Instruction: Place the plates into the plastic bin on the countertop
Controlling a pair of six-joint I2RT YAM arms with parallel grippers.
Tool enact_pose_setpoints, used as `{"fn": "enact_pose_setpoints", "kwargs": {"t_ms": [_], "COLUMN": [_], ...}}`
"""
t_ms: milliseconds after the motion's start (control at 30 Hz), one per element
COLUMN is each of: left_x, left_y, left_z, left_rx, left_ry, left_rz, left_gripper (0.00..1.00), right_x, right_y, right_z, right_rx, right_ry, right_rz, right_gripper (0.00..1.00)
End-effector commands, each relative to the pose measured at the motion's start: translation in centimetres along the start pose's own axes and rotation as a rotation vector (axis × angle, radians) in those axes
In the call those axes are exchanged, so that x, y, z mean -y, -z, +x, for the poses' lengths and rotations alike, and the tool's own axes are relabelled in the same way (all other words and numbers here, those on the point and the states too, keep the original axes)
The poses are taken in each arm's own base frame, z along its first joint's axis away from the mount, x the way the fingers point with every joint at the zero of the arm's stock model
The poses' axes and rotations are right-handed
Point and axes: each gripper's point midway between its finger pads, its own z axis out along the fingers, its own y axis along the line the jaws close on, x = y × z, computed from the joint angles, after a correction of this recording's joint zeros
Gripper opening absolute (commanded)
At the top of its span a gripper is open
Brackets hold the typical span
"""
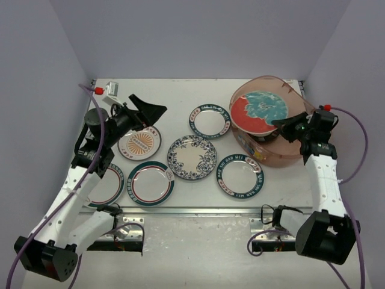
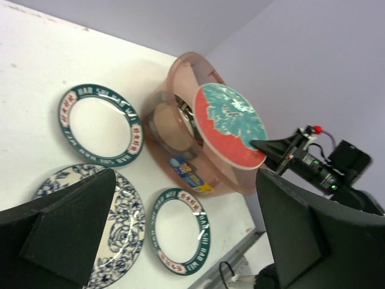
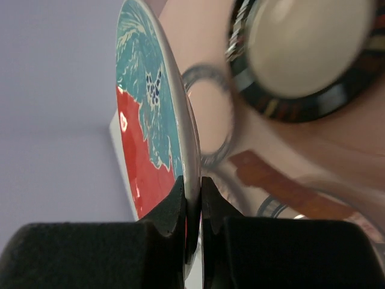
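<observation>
My right gripper point(image 1: 281, 125) is shut on the rim of a red-teal floral plate point(image 1: 264, 111), which hangs tilted over the plastic bin point(image 1: 283, 158). In the right wrist view the jaws point(image 3: 200, 183) pinch the plate's edge point(image 3: 150, 90). A black-rimmed plate point(image 3: 301, 48) lies inside the bin. My left gripper point(image 1: 147, 111) is open and empty above the orange sunburst plate point(image 1: 139, 143). On the countertop point(image 1: 180, 96) lie teal-rimmed plates point(image 1: 209, 120) point(image 1: 240, 175) point(image 1: 150, 183) and a blue floral plate point(image 1: 192, 157). Another plate point(image 1: 108, 186) is partly hidden under my left arm.
A small white piece with a red part point(image 1: 108, 90) sits on my left wrist. The metal front edge point(image 1: 198, 211) runs along the near side. Grey walls close in the table on three sides. The bin point(image 2: 174, 138) stands at the back right.
</observation>
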Motion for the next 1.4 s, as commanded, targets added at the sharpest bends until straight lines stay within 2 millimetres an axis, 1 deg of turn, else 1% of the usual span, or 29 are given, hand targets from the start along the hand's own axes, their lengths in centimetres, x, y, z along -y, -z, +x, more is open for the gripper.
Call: {"fn": "enact_pose_setpoints", "kwargs": {"t_ms": [0,33,100,133,200,300,333,400,467,533,633,733,867,933,967,1033,1067,1100,1133,1167,1200,1233,1267,1333,1367], "left_x": [-3.8,-4.2,-5.0,-5.3,-6.1,-6.4,-6.4,-6.5,-6.4,-6.4,-6.4,-6.7,-6.8,-7.0,-7.0,-7.2,-7.4,-7.5,-7.7,-7.8,-7.9,-8.1,-8.2,-8.4,-8.5], "left_y": [2.0,2.3,2.6,2.7,2.8,2.7,2.6,2.5,2.6,2.6,2.6,2.7,2.7,2.8,2.8,2.8,2.8,2.7,2.7,2.6,2.6,2.5,2.4,2.4,2.3], "left_z": [1.3,2.1,3.1,3.5,4.6,6.0,6.1,6.3,6.3,6.4,6.7,7.1,7.2,7.3,7.3,7.5,7.7,7.8,7.9,8.1,8.1,8.3,8.4,8.5,8.5], "left_rx": [-0.009,-0.035,-0.060,-0.071,-0.097,-0.137,-0.142,-0.147,-0.147,-0.150,-0.156,-0.167,-0.173,-0.174,-0.172,-0.176,-0.181,-0.183,-0.187,-0.191,-0.193,-0.202,-0.207,-0.211,-0.213], "left_ry": [-0.126,-0.130,-0.134,-0.133,-0.126,-0.108,-0.106,-0.105,-0.108,-0.106,-0.101,-0.101,-0.105,-0.107,-0.107,-0.106,-0.102,-0.099,-0.097,-0.095,-0.094,-0.090,-0.090,-0.095,-0.099], "left_rz": [-0.165,-0.165,-0.176,-0.180,-0.185,-0.158,-0.153,-0.152,-0.150,-0.145,-0.140,-0.142,-0.142,-0.145,-0.145,-0.150,-0.154,-0.157,-0.160,-0.160,-0.162,-0.166,-0.169,-0.172,-0.177], "left_gripper": [1.00,1.00,1.00,1.00,1.00,1.00,1.00,1.00,1.00,1.00,1.00,1.00,1.00,1.00,1.00,1.00,1.00,1.00,1.00,1.00,1.00,1.00,1.00,1.00,1.00], "right_x": [-1.5,-0.6,0.3,0.8,1.2,2.6,2.3,1.5,1.8,1.6,3.0,4.6,6.2,7.1,7.2,7.8,8.8,9.1,9.4,10.3,10.9,11.2,11.3,11.5,11.7], "right_y": [3.0,3.2,2.7,2.3,1.5,-0.4,-0.9,-1.8,-2.7,-3.7,-5.4,-7.0,-8.5,-9.0,-9.2,-9.4,-9.4,-9.5,-9.7,-10.1,-9.4,-10.0,-10.0,-9.5,-9.2], "right_z": [-8.2,-9.3,-10.3,-10.2,-10.4,-10.4,-10.2,-10.5,-10.9,-11.1,-10.8,-10.3,-10.0,-9.9,-9.8,-9.4,-8.5,-7.9,-7.3,-6.4,-5.3,-5.3,-5.2,-4.9,-4.7], "right_rx": [0.446,0.507,0.539,0.530,0.520,0.514,0.507,0.542,0.589,0.589,0.554,0.520,0.483,0.462,0.447,0.410,0.364,0.329,0.287,0.220,0.175,0.137,0.111,0.076,0.060], "right_ry": [-0.152,-0.174,-0.210,-0.222,-0.261,-0.293,-0.287,-0.237,-0.179,-0.175,-0.191,-0.200,-0.188,-0.170,-0.157,-0.150,-0.166,-0.174,-0.177,-0.185,-0.192,-0.197,-0.196,-0.188,-0.184], "right_rz": [0.056,0.104,0.156,0.175,0.202,0.284,0.294,0.313,0.345,0.347,0.402,0.450,0.521,0.567,0.576,0.623,0.682,0.708,0.732,0.801,0.845,0.893,0.930,0.984,1.014], "right_gripper": [0.00,0.00,0.00,0.00,0.00,0.00,0.00,0.00,0.00,0.00,0.04,0.00,0.02,0.09,0.30,0.52,0.64,0.68,0.69,0.73,0.73,0.75,0.76,0.78,0.83]}}
